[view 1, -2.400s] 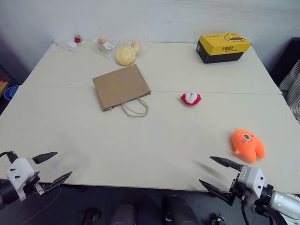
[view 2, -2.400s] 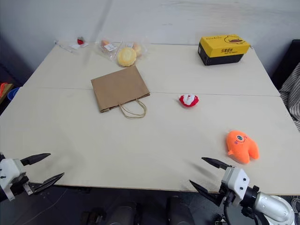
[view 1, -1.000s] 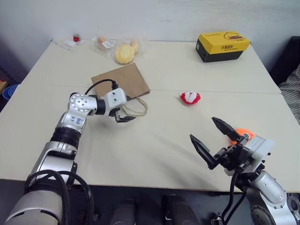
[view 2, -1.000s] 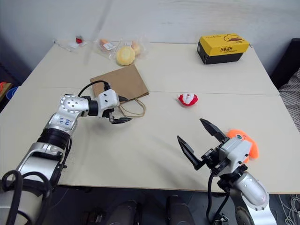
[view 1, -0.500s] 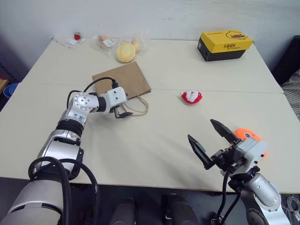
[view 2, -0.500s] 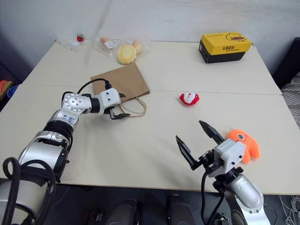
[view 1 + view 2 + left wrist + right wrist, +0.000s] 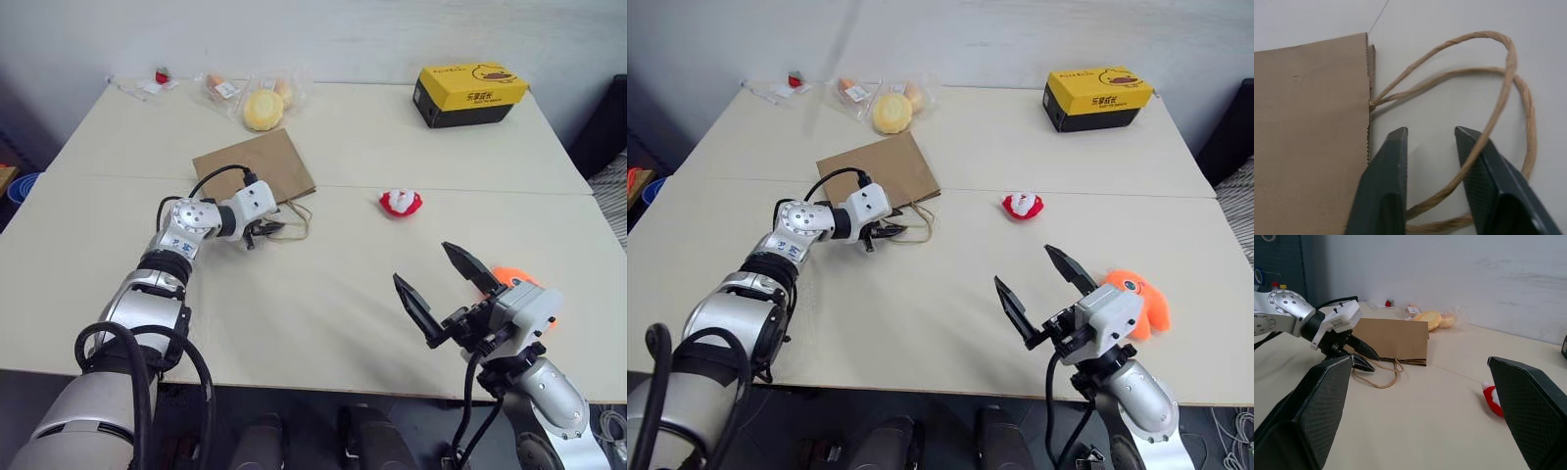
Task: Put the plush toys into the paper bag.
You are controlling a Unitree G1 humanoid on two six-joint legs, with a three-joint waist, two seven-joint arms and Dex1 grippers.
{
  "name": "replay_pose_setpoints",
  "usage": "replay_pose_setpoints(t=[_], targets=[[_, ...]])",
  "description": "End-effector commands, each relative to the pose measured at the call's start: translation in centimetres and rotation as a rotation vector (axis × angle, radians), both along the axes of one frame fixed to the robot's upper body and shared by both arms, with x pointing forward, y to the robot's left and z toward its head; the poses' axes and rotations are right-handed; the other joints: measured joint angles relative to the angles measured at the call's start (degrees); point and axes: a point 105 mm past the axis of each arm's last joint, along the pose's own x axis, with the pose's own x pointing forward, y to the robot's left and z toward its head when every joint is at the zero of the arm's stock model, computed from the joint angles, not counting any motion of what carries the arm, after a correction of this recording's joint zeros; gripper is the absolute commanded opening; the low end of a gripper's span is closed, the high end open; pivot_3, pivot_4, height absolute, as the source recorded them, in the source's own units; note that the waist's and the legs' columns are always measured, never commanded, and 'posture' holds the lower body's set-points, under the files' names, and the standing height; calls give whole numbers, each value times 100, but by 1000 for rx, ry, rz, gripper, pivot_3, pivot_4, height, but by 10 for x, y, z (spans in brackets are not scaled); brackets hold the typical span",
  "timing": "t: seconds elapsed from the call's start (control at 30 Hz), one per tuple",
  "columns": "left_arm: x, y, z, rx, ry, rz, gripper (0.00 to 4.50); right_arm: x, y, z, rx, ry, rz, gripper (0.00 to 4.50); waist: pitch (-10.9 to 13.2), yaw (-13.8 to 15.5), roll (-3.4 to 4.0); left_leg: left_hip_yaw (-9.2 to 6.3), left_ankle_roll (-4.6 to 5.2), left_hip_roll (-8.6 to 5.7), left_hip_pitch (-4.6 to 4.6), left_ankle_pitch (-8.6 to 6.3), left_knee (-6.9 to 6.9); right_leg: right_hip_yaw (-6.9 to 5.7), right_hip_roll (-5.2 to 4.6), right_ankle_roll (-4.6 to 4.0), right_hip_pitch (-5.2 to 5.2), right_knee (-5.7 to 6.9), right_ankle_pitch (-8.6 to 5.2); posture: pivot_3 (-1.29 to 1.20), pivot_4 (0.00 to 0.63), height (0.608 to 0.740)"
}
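Left claw [image 7: 1430,147] sits at the paper bag [image 7: 253,168] mouth, narrowed around a cord handle [image 7: 1498,103] without clamping it. Right claw [image 7: 1038,286] hangs spread wide and empty near the orange plush [image 7: 1138,299]; red-and-white plush [image 7: 399,204] lies alone mid-bench [image 7: 323,294].

A flat brown kraft paper bag [image 7: 253,164] lies on the pale desk [image 7: 333,284], left of centre, its cord handles [image 7: 291,221] toward the robot. The small red-and-white plush toy [image 7: 399,203] sits right of it. The bright orange plush toy [image 7: 1138,299] lies nearer, far right. A yellow-and-black cardboard box [image 7: 469,94] stands at the back right; a plastic-wrapped yellow bun [image 7: 261,109] lies behind the bag.
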Motion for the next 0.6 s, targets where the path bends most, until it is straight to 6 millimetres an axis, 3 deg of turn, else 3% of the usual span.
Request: replay_pose_setpoints(t=[0.03,0.07,0.23,0.37,0.5,0.6], targets=[[-3,-16,32,-210,21,-83,383,-4,-3,14,-19,-59,-25,4500,0,2,0,0,0,0,0,0,0,0,0,0,0,0,0,0,150,740],[-6,-20,37,-281,56,-121,21,-4,-4,15,-18,-62,-35,4500,0,8,0,0,0,0,-1,0,2,-1,0,0,0,1,0,0,150,740],[-55,-34,75,-462,203,-567,6,-1,17,19,-65,-41,87,4500,1,-16,0,1,1,0,-10,-1,23,-2,4,0,0,6,0,0,150,740],[-73,-35,94,-507,226,-653,6,14,35,15,-64,-9,154,4500,-1,-62,3,-2,1,5,1,-1,24,7,10,0,1,17,0,0,150,740],[-97,-42,101,-502,266,-713,6,35,48,9,-121,19,177,4500,-1,-103,3,-10,-1,6,1,0,36,11,9,0,1,25,0,0,150,740],[-111,-45,102,-505,288,-720,0,50,56,3,-134,57,182,3915,-1,-87,3,-14,-1,6,-4,-1,43,11,7,0,1,24,0,0,150,740]])
